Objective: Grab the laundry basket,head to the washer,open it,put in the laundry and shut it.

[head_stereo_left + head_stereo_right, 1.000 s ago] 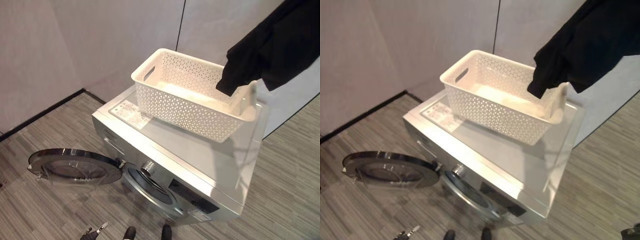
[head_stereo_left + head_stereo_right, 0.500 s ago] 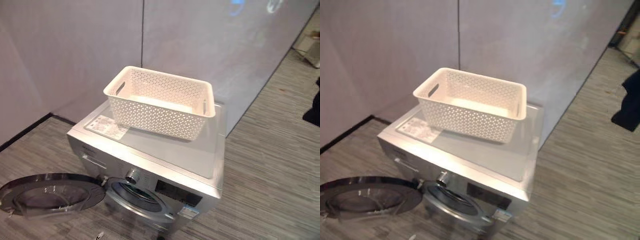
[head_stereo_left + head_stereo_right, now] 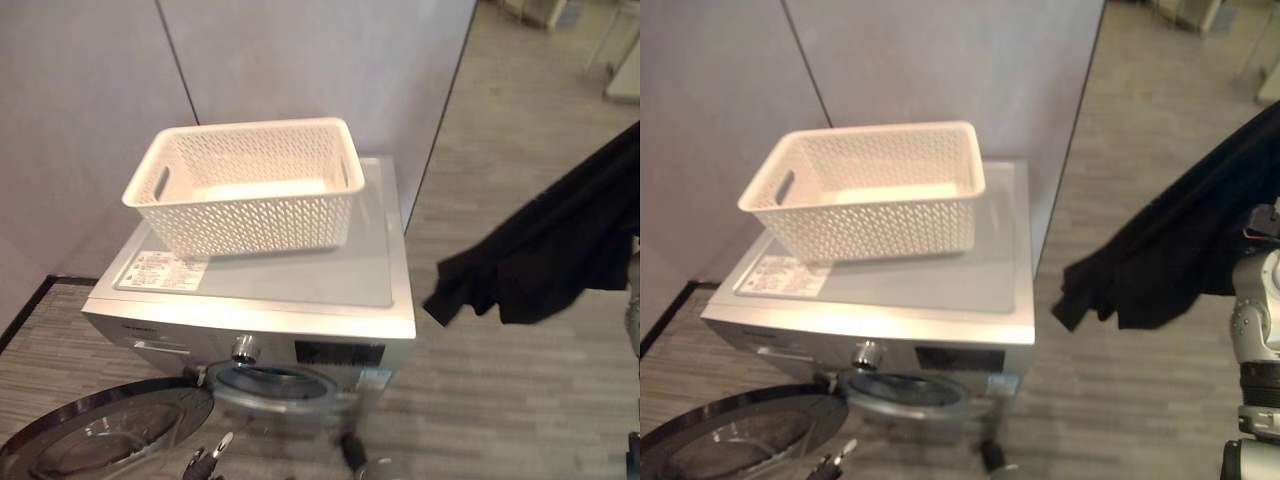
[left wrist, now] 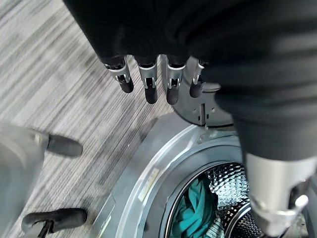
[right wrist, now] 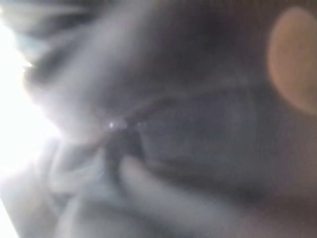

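1. Landmark is the washer (image 3: 300, 300). The whole view has swung since a second ago, so that's your head camera moving, not the machine. The white basket (image 3: 245, 185) sits on the washer's top, same as before, and looks empty.
2. The real change is the black garment (image 3: 545, 255). A second ago it hung over the basket's far end; now it dangles in the air to the right of the washer, well clear of the lid.
3. Your right arm comes up at the right edge of the right eye view, under the cloth. Its own wrist view is just blur, so I can't tell what the right hand is doing.
4. Your left hand (image 4: 148, 82) hangs with fingers straight and relaxed, holding nothing, in front of the washer's open drum.
5. The door (image 3: 100, 440) is swung open at the washer's lower left, and teal laundry (image 4: 198, 210) is already in the drum.
6. My read: the black piece is the last thing to load, then shut the door.
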Motion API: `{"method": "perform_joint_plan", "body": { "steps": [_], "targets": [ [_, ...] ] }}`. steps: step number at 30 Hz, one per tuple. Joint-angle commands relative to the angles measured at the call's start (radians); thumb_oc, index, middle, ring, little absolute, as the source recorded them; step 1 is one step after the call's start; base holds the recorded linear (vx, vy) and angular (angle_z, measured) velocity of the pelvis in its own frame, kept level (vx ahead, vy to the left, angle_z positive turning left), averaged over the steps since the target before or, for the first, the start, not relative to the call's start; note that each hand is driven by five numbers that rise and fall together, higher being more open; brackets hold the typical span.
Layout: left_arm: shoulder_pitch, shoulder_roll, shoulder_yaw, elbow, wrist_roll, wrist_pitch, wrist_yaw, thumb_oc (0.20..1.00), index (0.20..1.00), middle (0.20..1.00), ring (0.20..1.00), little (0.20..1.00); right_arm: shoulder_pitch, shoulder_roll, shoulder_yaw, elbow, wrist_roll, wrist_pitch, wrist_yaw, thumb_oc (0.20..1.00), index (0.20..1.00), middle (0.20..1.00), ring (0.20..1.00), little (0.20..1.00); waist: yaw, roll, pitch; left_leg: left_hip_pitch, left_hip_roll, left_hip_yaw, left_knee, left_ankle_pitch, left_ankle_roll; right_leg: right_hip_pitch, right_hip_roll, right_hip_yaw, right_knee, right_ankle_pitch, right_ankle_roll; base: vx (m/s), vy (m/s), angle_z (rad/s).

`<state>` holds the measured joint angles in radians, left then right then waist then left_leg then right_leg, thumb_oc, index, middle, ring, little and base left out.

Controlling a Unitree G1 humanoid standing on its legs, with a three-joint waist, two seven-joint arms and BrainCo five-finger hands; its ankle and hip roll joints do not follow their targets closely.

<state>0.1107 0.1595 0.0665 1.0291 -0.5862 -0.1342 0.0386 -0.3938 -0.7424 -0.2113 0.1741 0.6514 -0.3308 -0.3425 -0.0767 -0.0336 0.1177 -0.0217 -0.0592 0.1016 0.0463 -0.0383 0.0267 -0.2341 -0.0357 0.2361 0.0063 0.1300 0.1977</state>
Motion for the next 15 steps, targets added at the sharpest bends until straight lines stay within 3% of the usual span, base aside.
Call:
{"method": "perform_joint_plan", "body": {
  "steps": [1,3,5,6,7,11,15],
  "targets": [
    [-0.009,0.069,0.017,0.029,-0.046,-0.034,0.011,1.0,1.0,1.0,1.0,1.0,-0.108,-0.02,-0.003,-0.049,-0.03,-0.062,0.022,0.2,0.2,0.2,0.2,0.2,0.069,-0.027,0.043,0.022,0.049,-0.027,0.097,-0.194,0.05,-0.022,-0.114,-0.312,0.141,-0.09,-0.032,-0.31,-0.009,-1.03],
    [-0.004,0.074,0.028,0.039,-0.036,-0.028,0.011,1.0,1.0,1.0,1.0,1.0,-0.038,0.01,-0.018,-0.074,-0.041,-0.046,0.038,0.2,0.2,0.2,0.2,0.2,0.077,-0.017,0.035,-0.007,0.063,-0.033,0.08,-0.149,0.06,-0.001,-0.1,-0.272,0.296,-0.159,-0.05,-0.27,-0.031,-0.37],
    [0.01,0.082,0.038,0.051,-0.02,-0.02,0.006,1.0,1.0,1.0,1.0,1.0,0.002,0.027,-0.033,-0.091,-0.045,-0.04,0.051,0.2,0.2,0.2,0.2,0.2,0.097,-0.014,0.015,-0.026,0.067,-0.035,0.062,-0.124,0.059,0.05,-0.091,-0.259,0.352,-0.226,-0.062,-0.1,-0.059,0.04],
    [0.011,0.083,0.038,0.05,-0.02,-0.02,0.006,1.0,1.0,1.0,1.0,1.0,0.003,0.028,-0.035,-0.092,-0.045,-0.04,0.051,0.2,0.2,0.2,0.2,0.2,0.098,-0.016,0.014,-0.028,0.067,-0.034,0.06,-0.118,0.058,0.049,-0.091,-0.259,0.349,-0.221,-0.063,-0.07,-0.139,0.02],
    [0.027,0.086,0.052,0.071,-0.008,-0.009,-0.009,1.0,1.0,1.0,1.0,1.0,0.03,0.04,-0.041,-0.089,-0.048,-0.029,0.066,0.2,0.2,0.2,0.2,0.2,0.127,-0.032,-0.014,-0.046,0.065,-0.03,0.036,-0.093,0.044,0.153,-0.09,-0.286,0.277,-0.257,-0.068,-0.08,-0.175,-0.03],
    [0.035,0.08,0.079,0.119,0.001,-0.004,-0.019,1.0,1.0,1.0,1.0,1.0,0.028,0.039,-0.009,-0.073,-0.03,-0.016,0.097,0.2,0.2,0.2,0.2,0.2,0.165,-0.063,-0.04,-0.071,0.082,0.012,0.006,-0.058,0.007,0.212,-0.097,-0.32,0.074,-0.228,-0.061,-0.08,-0.224,-0.17],
    [0.015,0.065,0.062,0.129,0.015,-0.002,-0.028,1.0,1.0,1.0,1.0,1.0,0.112,0.046,0.029,-0.125,-0.052,0.022,0.163,0.2,0.2,0.2,0.2,0.2,0.16,-0.078,-0.02,-0.076,0.115,-0.002,0.001,-0.016,-0.035,0.261,-0.064,-0.34,-0.004,-0.225,-0.09,-0.05,-0.209,-0.06]
  ]
}}
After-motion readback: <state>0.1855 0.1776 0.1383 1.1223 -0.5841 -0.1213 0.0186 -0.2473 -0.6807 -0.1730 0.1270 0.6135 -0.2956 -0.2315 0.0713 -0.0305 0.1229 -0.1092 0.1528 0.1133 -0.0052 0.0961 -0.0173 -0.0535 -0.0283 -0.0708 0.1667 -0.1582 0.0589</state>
